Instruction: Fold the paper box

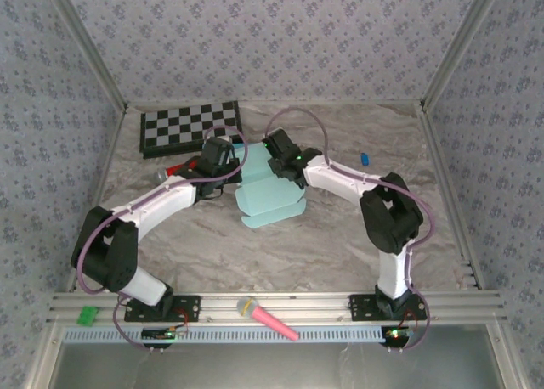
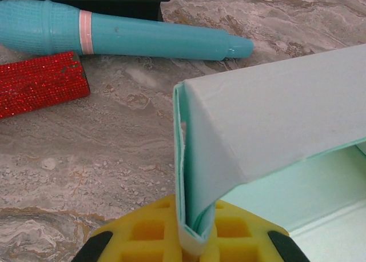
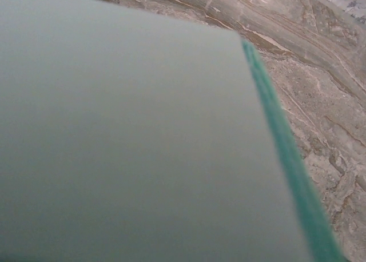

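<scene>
Paper box (image 1: 270, 204) lies mid-table, partly folded, just in front of the checkerboard (image 1: 189, 126). Left gripper (image 2: 194, 242) is clamped on a doubled flap edge between its yellow pads. Right gripper (image 1: 278, 166) sits at the box's far panel; I cannot tell how its jaws stand.

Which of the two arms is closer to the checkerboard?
Left. The left gripper pinches the paper box just in front of the checkerboard's right end; the right gripper sits farther right, past the board's corner.
</scene>
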You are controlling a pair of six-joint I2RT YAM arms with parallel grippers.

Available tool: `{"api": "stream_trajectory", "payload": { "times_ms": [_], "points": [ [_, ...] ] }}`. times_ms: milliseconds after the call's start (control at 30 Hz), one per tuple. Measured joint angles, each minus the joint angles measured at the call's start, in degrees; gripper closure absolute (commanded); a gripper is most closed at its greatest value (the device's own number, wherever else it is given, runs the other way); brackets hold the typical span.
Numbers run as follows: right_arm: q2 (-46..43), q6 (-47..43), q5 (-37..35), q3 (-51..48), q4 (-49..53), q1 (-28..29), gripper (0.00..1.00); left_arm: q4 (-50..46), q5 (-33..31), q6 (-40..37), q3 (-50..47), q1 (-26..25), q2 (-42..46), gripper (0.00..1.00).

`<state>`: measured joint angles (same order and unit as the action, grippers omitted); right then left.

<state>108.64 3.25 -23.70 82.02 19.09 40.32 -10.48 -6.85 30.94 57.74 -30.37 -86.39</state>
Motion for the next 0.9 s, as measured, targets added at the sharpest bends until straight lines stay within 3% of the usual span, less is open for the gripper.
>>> {"api": "stream_trajectory", "payload": {
  "times_ms": [67, 367, 600, 900],
  "points": [
    [-1.3, -0.8, 0.7, -0.9, -0.1, -0.1, 0.55, -0.1, -0.1, 0.0, 0.4, 0.1, 0.0, 1.0],
    [-4.7, -1.4, 3.0, -3.1, 0.0, -0.2, 0.43, 0.0, -0.4, 0.2, 1.4, 0.4, -0.1, 1.0],
    [-9.6, -0.2, 6.3, -5.4, 0.3, -0.2, 0.41, -0.3, -0.8, 2.3, 1.7, 0.4, -0.8, 1.0],
    [-20.8, 6.8, 12.1, -8.9, 2.0, -3.8, 0.42, -3.7, -1.6, 11.5, 2.2, 0.4, -1.0, 1.0]
  ]
}}
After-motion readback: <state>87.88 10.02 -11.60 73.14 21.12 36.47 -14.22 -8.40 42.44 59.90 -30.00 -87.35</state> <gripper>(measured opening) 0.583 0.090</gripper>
